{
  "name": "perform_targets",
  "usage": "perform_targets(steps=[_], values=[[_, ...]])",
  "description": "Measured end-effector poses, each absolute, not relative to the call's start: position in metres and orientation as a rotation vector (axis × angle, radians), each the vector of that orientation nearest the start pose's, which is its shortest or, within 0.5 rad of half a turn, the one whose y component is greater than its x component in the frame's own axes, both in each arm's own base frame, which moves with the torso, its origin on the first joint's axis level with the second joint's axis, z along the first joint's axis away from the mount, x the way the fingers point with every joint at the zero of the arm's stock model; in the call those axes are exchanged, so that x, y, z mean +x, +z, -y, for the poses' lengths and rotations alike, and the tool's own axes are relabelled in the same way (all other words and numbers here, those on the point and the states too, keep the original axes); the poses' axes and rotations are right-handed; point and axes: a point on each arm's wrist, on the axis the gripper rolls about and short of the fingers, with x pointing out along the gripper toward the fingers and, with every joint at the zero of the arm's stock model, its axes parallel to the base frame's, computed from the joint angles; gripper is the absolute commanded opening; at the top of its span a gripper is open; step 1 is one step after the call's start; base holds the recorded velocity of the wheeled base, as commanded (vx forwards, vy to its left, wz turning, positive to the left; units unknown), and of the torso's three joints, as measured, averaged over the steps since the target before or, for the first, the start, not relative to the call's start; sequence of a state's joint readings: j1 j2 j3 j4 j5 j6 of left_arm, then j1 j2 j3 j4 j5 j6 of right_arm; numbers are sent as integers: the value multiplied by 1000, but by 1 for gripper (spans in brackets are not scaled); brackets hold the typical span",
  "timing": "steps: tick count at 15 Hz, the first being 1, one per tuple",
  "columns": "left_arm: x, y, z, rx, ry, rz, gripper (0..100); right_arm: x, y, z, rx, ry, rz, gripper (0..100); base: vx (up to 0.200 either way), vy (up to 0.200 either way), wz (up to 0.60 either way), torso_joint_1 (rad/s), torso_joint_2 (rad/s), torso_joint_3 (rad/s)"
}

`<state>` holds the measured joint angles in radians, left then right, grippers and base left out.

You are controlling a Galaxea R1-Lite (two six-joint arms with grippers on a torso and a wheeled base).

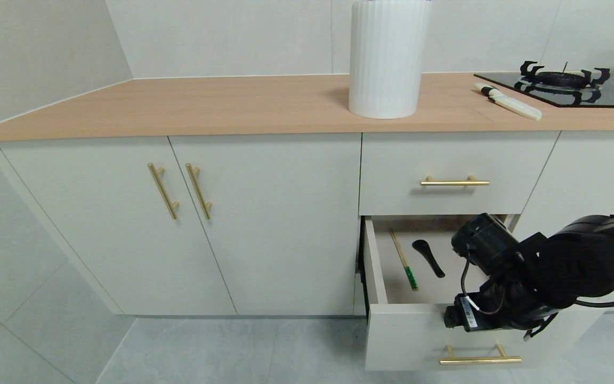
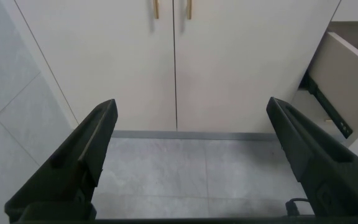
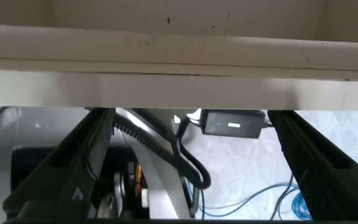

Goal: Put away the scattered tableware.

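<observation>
Resting in the open drawer [image 1: 372, 261], chopsticks [image 1: 403, 260] and black spoon [image 1: 428, 257] look stowed; the knife [image 1: 509, 102] on the counter [image 1: 205, 104] seems left to stow, with left gripper [image 2: 190, 109] and right gripper [image 3: 190, 114] both spread apart, empty.

Head camera looks down at the open drawer [image 1: 372, 261], shared with left wrist.

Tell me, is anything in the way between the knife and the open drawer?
Nothing visible except the robot's own right arm over the front of the drawer. The knife lies free on the counter; the drawer below stands open, with chopsticks and a spoon inside.
</observation>
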<state>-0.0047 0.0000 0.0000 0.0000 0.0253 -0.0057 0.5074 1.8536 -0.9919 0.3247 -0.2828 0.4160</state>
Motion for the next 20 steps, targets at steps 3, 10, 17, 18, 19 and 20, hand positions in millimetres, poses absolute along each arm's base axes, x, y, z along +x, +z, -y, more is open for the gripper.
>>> perform_targets(steps=[3,10,17,18,19,20], values=[[-23,75,-1,-6,21,0,100,264,105,-139,-47,-12,-995,100,0,0,0,0,0,0],[-23,75,-1,-6,21,0,100,268,95,-134,-20,24,-852,100,0,0,0,0,0,0],[-23,75,-1,-6,21,0,100,284,74,-123,15,16,-723,100,0,0,0,0,0,0],[-23,75,-1,-6,21,0,100,287,71,-122,23,9,-712,100,0,0,0,0,0,0],[-23,75,-1,-6,21,0,100,290,68,-120,28,3,-708,100,0,0,0,0,0,0],[-23,75,-1,-6,21,0,100,294,66,-119,48,2,-668,100,0,0,0,0,0,0]])
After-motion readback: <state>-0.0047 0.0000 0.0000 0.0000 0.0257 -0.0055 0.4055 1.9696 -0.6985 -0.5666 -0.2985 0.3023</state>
